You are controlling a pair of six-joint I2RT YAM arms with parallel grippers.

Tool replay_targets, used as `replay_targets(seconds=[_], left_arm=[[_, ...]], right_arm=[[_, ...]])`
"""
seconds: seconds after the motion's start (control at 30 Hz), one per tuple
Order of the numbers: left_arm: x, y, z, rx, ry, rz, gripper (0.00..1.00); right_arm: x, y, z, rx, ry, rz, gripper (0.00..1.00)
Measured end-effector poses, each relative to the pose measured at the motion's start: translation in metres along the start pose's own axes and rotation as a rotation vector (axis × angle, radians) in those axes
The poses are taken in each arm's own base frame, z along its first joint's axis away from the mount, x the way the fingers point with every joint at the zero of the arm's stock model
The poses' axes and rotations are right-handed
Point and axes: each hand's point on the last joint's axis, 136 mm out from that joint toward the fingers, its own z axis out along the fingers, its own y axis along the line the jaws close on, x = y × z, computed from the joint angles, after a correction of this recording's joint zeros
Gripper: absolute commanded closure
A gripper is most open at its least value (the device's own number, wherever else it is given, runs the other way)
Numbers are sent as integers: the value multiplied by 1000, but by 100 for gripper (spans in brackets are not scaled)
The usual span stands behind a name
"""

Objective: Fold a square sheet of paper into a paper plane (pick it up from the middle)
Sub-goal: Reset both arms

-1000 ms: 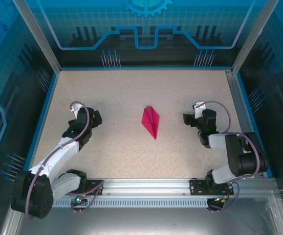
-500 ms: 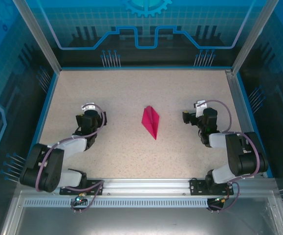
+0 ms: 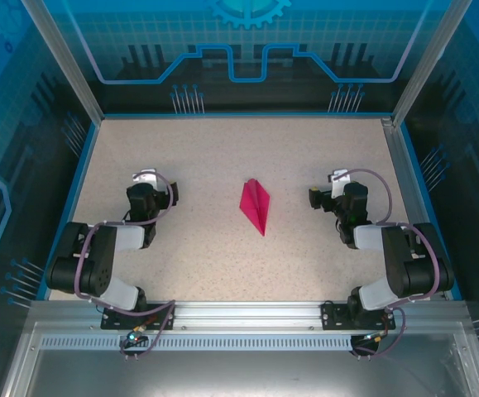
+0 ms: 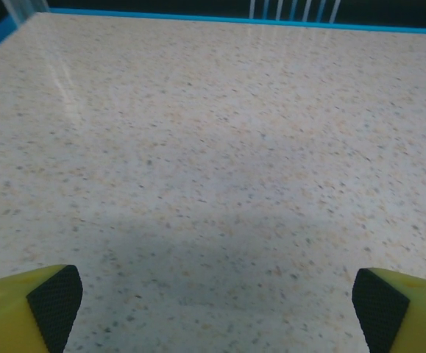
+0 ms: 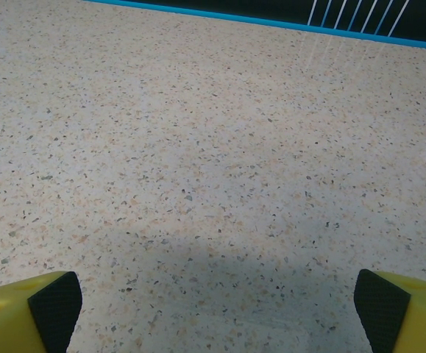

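Plane (image 3: 256,207) between left pincer (image 4: 216,301), right pincer (image 5: 216,305)

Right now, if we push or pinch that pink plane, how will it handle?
Probably very light: the paper plane is thin folded paper, so a push would likely slide it across the smooth table. Its folds likely stiffen it lengthwise, but a hard pinch could crumple it.

My top camera: high, far, looking down. Wrist cameras: low, close, facing ahead of left gripper (image 4: 216,307), right gripper (image 5: 216,309). Shared: table (image 3: 222,149).
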Motion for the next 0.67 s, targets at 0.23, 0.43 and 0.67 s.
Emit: replay_targets(seconds=[0.23,0.43,0.67], left_arm=[[-4,-7,0,40,-17,-4,2],[-6,-12,0,67,-23,-4,2],[-5,-16,0,100,-19,-6,2]], right_arm=[[0,0,0,0,-1,0,1],[0,0,0,0,-1,0,1],[0,0,0,0,-1,0,1]])
